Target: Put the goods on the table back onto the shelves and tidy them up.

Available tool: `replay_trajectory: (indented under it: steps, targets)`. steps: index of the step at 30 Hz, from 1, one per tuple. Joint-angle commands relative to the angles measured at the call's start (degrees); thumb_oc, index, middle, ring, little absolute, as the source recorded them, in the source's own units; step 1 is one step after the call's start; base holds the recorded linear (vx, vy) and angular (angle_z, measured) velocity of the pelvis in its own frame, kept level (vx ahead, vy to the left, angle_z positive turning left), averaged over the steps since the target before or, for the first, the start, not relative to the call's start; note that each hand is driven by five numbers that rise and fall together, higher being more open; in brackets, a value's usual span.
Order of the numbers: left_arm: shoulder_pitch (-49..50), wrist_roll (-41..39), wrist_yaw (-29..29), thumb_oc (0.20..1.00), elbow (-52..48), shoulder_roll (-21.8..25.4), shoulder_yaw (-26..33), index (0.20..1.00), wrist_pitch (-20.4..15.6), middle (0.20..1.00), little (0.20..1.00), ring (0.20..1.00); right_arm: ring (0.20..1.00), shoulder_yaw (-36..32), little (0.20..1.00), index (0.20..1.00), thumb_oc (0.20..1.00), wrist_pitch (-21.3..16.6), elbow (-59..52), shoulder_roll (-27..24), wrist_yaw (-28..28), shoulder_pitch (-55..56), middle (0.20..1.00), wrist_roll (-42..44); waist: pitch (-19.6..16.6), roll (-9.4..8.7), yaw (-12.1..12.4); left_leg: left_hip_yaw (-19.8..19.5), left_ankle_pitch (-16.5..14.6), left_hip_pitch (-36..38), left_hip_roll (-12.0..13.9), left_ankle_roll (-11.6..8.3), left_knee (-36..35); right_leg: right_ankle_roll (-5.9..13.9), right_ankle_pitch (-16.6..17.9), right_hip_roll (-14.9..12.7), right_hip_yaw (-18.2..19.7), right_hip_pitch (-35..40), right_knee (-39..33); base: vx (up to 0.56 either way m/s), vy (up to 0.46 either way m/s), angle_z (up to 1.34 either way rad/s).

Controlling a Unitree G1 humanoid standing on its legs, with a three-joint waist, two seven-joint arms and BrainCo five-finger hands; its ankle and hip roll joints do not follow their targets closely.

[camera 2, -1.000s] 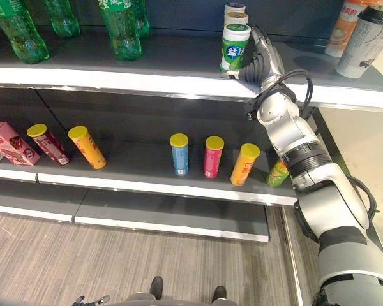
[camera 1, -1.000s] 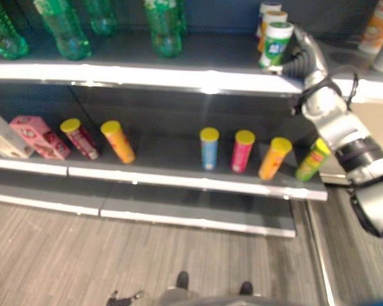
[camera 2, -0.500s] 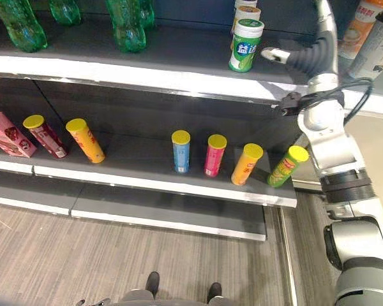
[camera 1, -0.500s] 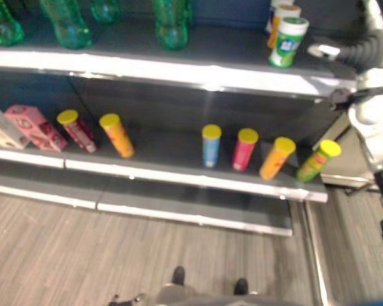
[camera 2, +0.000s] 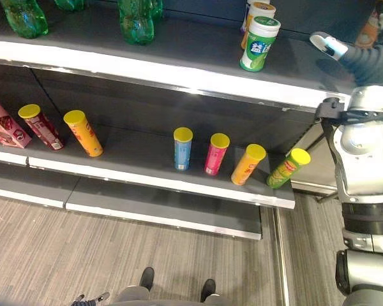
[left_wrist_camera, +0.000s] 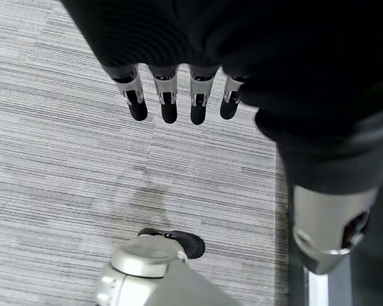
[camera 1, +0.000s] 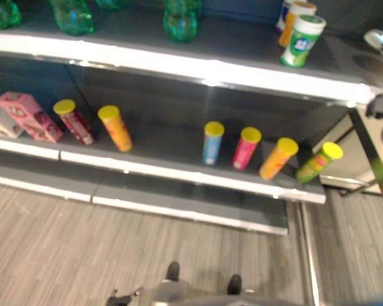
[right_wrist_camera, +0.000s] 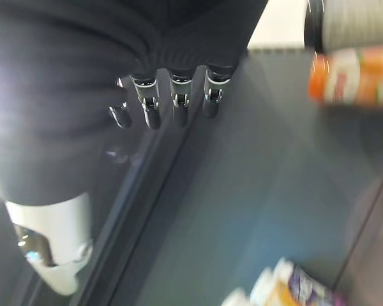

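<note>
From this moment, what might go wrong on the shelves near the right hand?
1. The right hand hangs open above the top shelf, apart from the green-and-white canister. A careless sweep there might topple the canister into the orange one behind it.
2. The green chip tube stands at the end of the middle shelf, close to the right arm. A brush from the arm could knock it off.

The green bottles (camera 2: pixel 137 19) on the top shelf (camera 2: pixel 179 67) were cut off at the picture's upper edge, so their caps could not be seen. The pink box (camera 2: pixel 3 124) ran past the left edge. In the right wrist view, an orange container (right_wrist_camera: pixel 354 76) was too blurred to identify.
</note>
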Motion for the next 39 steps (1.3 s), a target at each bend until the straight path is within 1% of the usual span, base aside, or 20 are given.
replay_trajectory:
  steps: [1, 3, 5, 6, 7, 9, 10, 11, 13, 15, 16, 17, 18, 19, 21, 26, 29, 30, 35, 39]
  targets:
    - [-1.76, 1.86, -0.61, 1.000, -0.33, 2.76, -0.01, 1.000, -0.68, 1.000, 1.000, 1.000, 1.000, -5.42, 1.000, 1.000, 1.000, -5.23, -5.71, -0.11, 0.89, 2.02, 1.000, 0.55, 0.11, -1.05, -0.97, 4.08, -11.64, 0.36, 4.54, -2.67, 8.98, 4.47, -7.85, -4.78, 0.61, 0.93, 4.48, -0.04, -0.064, -0.08]
    - [-1.30, 2.01, -1.13, 1.000, -1.80, 3.40, -0.07, 1.000, -1.03, 1.000, 1.000, 1.000, 1.000, -5.75, 1.000, 1.000, 1.000, -6.48, -6.67, -0.13, 2.06, 2.30, 1.000, 2.26, 0.67, -1.07, -1.39, 3.54, -13.23, -0.50, 5.09, -3.10, 13.08, 3.96, -8.21, -3.92, 2.83, 0.19, 4.52, -0.07, -0.037, -0.15]
    - [-0.80, 0.94, -1.31, 1.000, -3.55, 3.63, -0.34, 1.000, -1.79, 1.000, 1.000, 1.000, 1.000, -4.00, 1.000, 1.000, 1.000, -8.05, -6.95, 0.17, 3.90, 0.85, 1.000, 5.54, 2.28, -1.17, -0.64, -2.87, -13.34, -2.59, 4.11, -4.35, 19.19, 3.67, -7.50, -3.25, 6.31, -1.12, 4.85, -0.14, 0.041, -0.55]
    - [-0.79, 0.93, -1.31, 1.000, -3.53, 3.64, -0.31, 1.000, -1.78, 1.000, 1.000, 1.000, 1.000, -3.96, 1.000, 1.000, 1.000, -8.07, -6.90, 0.17, 3.92, 0.82, 1.000, 5.56, 2.09, -1.12, -0.71, -2.89, -13.71, -2.54, 4.21, -4.34, 19.20, 3.73, -7.79, -3.17, 6.24, -1.01, 4.77, -0.19, 0.144, -0.89]
    - [-0.96, -0.25, -1.71, 1.000, -4.15, 3.49, -0.87, 1.000, -2.23, 1.000, 1.000, 1.000, 1.000, -2.68, 1.000, 1.000, 1.000, -8.08, -6.80, 0.22, 5.03, 0.16, 1.000, 6.38, 2.49, -1.20, -0.81, -10.36, -15.70, -1.31, 2.71, -4.29, 17.54, 4.09, -6.92, -2.94, 9.39, -2.67, 5.22, -0.17, 0.175, -1.23]
    - [-1.88, 0.05, -2.44, 1.000, -3.86, 3.48, -1.36, 1.000, -2.17, 1.000, 1.000, 1.000, 1.000, -3.17, 1.000, 1.000, 1.000, -7.22, -7.25, 0.08, 6.62, 1.05, 1.000, 6.21, 1.59, -0.78, -2.28, -11.57, -15.88, 0.50, 2.57, -3.47, 13.67, 4.76, -6.05, -3.38, 10.36, -4.26, 5.80, -0.20, 0.336, -1.13]
    - [-2.20, 0.67, -2.87, 1.000, -3.89, 3.61, -1.86, 1.000, -2.27, 1.000, 1.000, 1.000, 1.000, -2.32, 1.000, 1.000, 1.000, -6.81, -7.02, -0.31, 7.67, 1.34, 1.000, 5.63, 0.52, -0.70, -3.35, -9.53, -15.80, 2.33, 1.88, -2.11, 10.70, 5.69, -4.73, -4.81, 11.34, -6.38, 6.66, -0.10, 0.321, -0.40]
    - [-2.18, 0.67, -2.87, 1.000, -3.89, 3.60, -1.86, 1.000, -2.27, 1.000, 1.000, 1.000, 1.000, -2.30, 1.000, 1.000, 1.000, -6.81, -7.01, -0.32, 7.67, 1.34, 1.000, 5.63, 0.55, -0.67, -3.25, -9.43, -15.84, 2.44, 1.95, -2.12, 10.65, 5.67, -4.77, -4.74, 11.43, -6.38, 6.70, -0.13, 0.338, -0.35]
    - [-2.14, 1.62, -3.24, 1.000, -4.87, 3.86, -2.38, 1.000, -2.73, 1.000, 1.000, 1.000, 1.000, -1.50, 1.000, 1.000, 1.000, -6.53, -7.21, -0.53, 8.40, 0.89, 1.000, 4.88, 0.02, -1.12, -3.92, -7.92, -16.35, 3.49, -0.37, -0.41, 9.68, 7.20, -2.45, -6.00, 13.65, -8.45, 6.84, -0.10, 0.268, -0.49]
    - [-2.08, 1.73, -3.31, 1.000, -5.18, 3.83, -2.22, 1.000, -2.79, 1.000, 1.000, 1.000, 1.000, -0.86, 1.000, 1.000, 1.000, -6.29, -7.10, -0.84, 8.51, 0.49, 1.000, 4.18, 0.06, -1.42, -3.92, -6.79, -16.08, 3.75, -1.31, 0.09, 9.34, 7.73, -0.96, -6.56, 14.20, -9.36, 6.74, -0.13, 0.220, -0.59]
    - [-1.94, 2.23, -3.55, 1.000, -5.03, 4.16, -1.92, 1.000, -3.15, 1.000, 1.000, 1.000, 1.000, -0.25, 1.000, 1.000, 1.000, -6.01, -6.95, -1.55, 8.82, 0.07, 1.000, 3.47, -0.01, -1.42, -4.24, -3.71, -16.00, 4.44, -2.04, 0.66, 8.49, 8.50, 0.72, -7.44, 13.38, -10.78, 6.36, -0.17, 0.319, -0.62]
    - [-1.92, 2.73, -3.88, 1.000, -4.85, 4.35, -1.48, 1.000, -3.26, 1.000, 1.000, 1.000, 1.000, -0.09, 1.000, 1.000, 1.000, -6.23, -7.08, -2.08, 8.82, 0.32, 1.000, 1.90, 0.89, -1.14, -3.36, -0.67, -16.78, 4.83, -2.21, 1.40, 9.13, 8.50, 0.64, -7.75, 10.53, -11.95, 7.23, -0.14, 0.319, -0.95]
    - [-1.95, 2.75, -3.88, 1.000, -4.84, 4.35, -1.50, 1.000, -3.26, 1.000, 1.000, 1.000, 1.000, -0.12, 1.000, 1.000, 1.000, -6.23, -7.09, -2.09, 8.80, 0.33, 1.000, 1.87, 0.98, -1.12, -3.22, -0.55, -16.86, 4.90, -2.20, 1.41, 9.21, 8.50, 0.60, -7.71, 10.65, -11.97, 7.32, -0.09, 0.217, -1.30]
    - [-1.98, 3.25, -4.08, 1.000, -4.62, 4.57, -1.06, 1.000, -3.07, 1.000, 1.000, 1.000, 1.000, -0.50, 1.000, 1.000, 1.000, -6.14, -7.33, -2.73, 8.85, 0.35, 1.000, 1.13, 1.32, -1.00, -2.80, 1.38, -16.49, 4.97, -2.01, 1.36, 9.06, 8.50, 0.29, -8.93, 6.81, -12.12, 8.10, -0.05, 0.094, -1.31]
    - [-2.41, 3.92, -4.20, 1.000, -4.74, 5.04, -0.64, 1.000, -2.89, 1.000, 1.000, 1.000, 1.000, -1.30, 1.000, 1.000, 1.000, -6.14, -8.15, -3.36, 9.15, 1.09, 1.000, 1.07, 2.02, -0.75, -2.74, 2.57, -16.03, 5.61, -1.52, 1.56, 8.45, 7.81, -0.43, -10.22, 3.02, -10.83, 9.40, -0.09, 0.064, -0.72]
    - [-3.33, 4.46, -3.99, 1.000, -5.39, 5.61, -0.40, 1.000, -3.33, 1.000, 1.000, 1.000, 1.000, -5.32, 1.000, 1.000, 1.000, -7.02, -9.54, -6.02, 7.88, 2.26, 1.000, 0.23, 2.32, -0.51, -2.63, 3.62, -15.34, 3.79, 0.00, 1.49, 8.86, 7.45, 0.76, -12.66, 1.04, -7.25, 11.60, -0.13, -0.045, -0.07]
    - [-2.87, 4.10, -3.60, 1.000, -6.35, 5.33, -0.64, 1.000, -3.49, 1.000, 1.000, 1.000, 1.000, -6.78, 1.000, 1.000, 1.000, -6.90, -8.71, -8.46, 6.15, 2.27, 1.000, -1.18, 1.57, -0.57, -2.20, 5.15, -15.55, 2.07, 0.82, 1.40, 10.03, 7.85, 3.04, -13.87, 0.22, -6.17, 11.26, -0.04, -0.070, -0.11]
    - [-2.25, 4.01, -3.36, 1.000, -6.78, 4.90, -0.22, 1.000, -3.54, 1.000, 1.000, 1.000, 1.000, -8.85, 1.000, 1.000, 1.000, -6.40, -8.14, -9.66, 4.39, 3.46, 1.000, -3.03, 1.15, -0.89, -2.23, 6.48, -15.66, 1.51, 1.28, 1.32, 10.09, 8.45, 4.32, -14.73, -1.73, -5.78, 10.56, 0.03, -0.112, -0.31]
    - [-0.69, 3.34, -2.62, 1.000, -7.71, 3.99, 0.95, 1.000, -3.02, 1.000, 1.000, 1.000, 1.000, -16.70, 1.000, 1.000, 1.000, -4.46, -7.39, -9.16, 1.68, 11.80, 1.000, -6.17, 0.82, -1.27, -2.29, 9.70, -15.69, 1.28, 2.41, 0.79, 9.79, 8.50, 7.69, -14.26, -4.33, -5.93, 7.70, 0.04, -0.132, -0.58]
    - [-0.60, 3.42, -2.37, 1.000, -7.80, 4.14, 1.37, 1.000, -2.77, 1.000, 1.000, 1.000, 1.000, -19.42, 1.000, 1.000, 1.000, -3.31, -6.47, -7.70, 1.18, 16.02, 1.000, -6.93, 0.98, -1.37, -2.35, 11.22, -15.34, 2.11, 3.34, 0.34, 8.65, 8.50, 5.83, -12.80, -5.30, -6.16, 5.87, 0.05, -0.121, -0.59]
